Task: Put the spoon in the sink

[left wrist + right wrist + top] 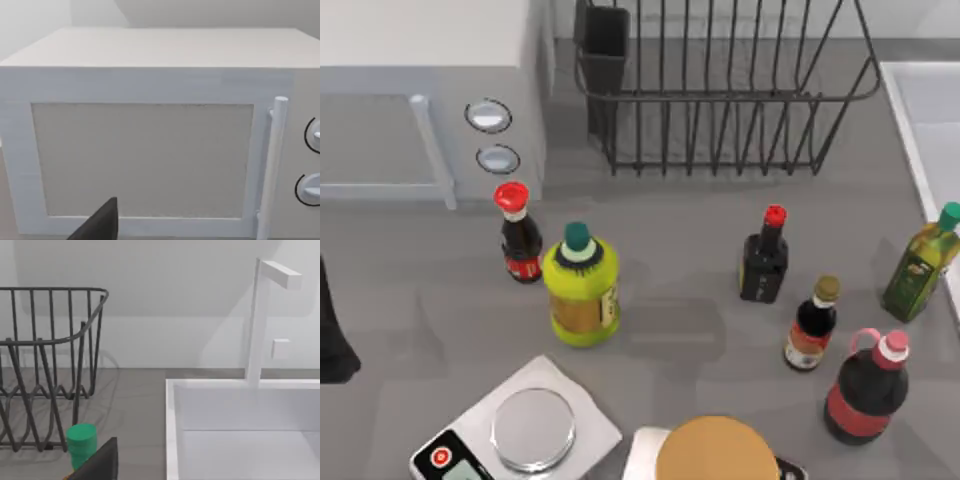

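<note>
The spoon is out of view. The sink (925,120) is a pale recessed basin at the table's right edge; its raised rim (172,430) and white tap (257,320) face my right wrist camera. A dark part of my right gripper (97,462) juts in close to the camera, short of the sink's near corner. My left arm sits at the table's left edge as a dark shape (332,335). A dark part of my left gripper (100,225) points at the microwave door (142,160).
A white microwave (430,90) fills the back left and a black wire dish rack (720,90) stands at the back middle. Several bottles (580,285) are spread over the middle and right. A kitchen scale (525,430) and a brown round thing (715,450) sit at the front.
</note>
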### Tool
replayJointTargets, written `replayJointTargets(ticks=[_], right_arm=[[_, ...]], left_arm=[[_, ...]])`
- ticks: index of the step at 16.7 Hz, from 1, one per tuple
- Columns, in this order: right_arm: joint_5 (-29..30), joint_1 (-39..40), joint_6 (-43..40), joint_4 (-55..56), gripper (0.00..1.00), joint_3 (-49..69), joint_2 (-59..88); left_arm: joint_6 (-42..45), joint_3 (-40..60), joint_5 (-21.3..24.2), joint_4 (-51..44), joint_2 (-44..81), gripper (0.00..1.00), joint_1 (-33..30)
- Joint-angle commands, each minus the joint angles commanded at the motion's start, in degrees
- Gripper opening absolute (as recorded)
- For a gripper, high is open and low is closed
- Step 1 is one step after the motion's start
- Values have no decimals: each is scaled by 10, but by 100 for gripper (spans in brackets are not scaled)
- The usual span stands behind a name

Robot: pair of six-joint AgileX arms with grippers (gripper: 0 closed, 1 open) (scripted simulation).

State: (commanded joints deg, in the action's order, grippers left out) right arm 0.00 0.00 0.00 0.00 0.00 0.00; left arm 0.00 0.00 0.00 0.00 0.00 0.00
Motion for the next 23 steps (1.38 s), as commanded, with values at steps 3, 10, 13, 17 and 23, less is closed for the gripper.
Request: replayJointTargets(ticks=[3, 10, 13, 17, 23], right_arm=[[-1, -4, 1, -7, 100, 6, 7], [-19, -97, 32, -193, 100, 149, 221], [-31, -153, 51, -313, 100, 233, 377], [-46, -224, 75, -460, 100, 339, 565], [-60, -293, 97, -596, 100, 451, 729]], left_arm=[[0, 0, 0, 0, 0, 100, 0], [0, 0, 0, 0, 0, 100, 0], [0, 0, 0, 0, 0, 100, 0], [0, 0, 0, 0, 0, 100, 0], [0, 0, 0, 0, 0, 100, 0]])
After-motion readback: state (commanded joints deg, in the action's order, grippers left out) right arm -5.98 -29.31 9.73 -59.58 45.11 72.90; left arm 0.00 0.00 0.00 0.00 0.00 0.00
